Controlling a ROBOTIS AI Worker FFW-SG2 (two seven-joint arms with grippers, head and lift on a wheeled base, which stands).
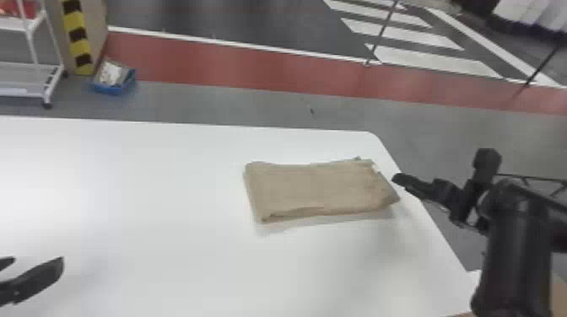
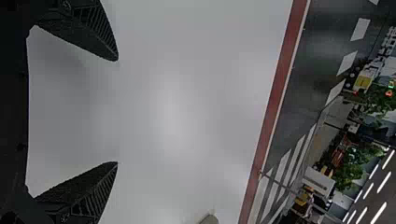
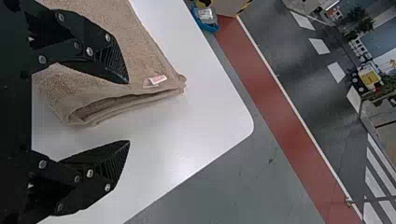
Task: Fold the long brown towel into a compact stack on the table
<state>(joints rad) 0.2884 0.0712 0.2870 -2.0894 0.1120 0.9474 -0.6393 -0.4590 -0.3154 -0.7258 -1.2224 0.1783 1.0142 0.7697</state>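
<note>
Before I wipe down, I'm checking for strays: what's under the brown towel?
The towel rests on the white table; anything else beneath it is covered and can't be seen.

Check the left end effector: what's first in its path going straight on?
Probably bare table, if its line dips that far. The left end effector points clear of the towel. Height above the surface is unclear, so it might just skim over.
</note>
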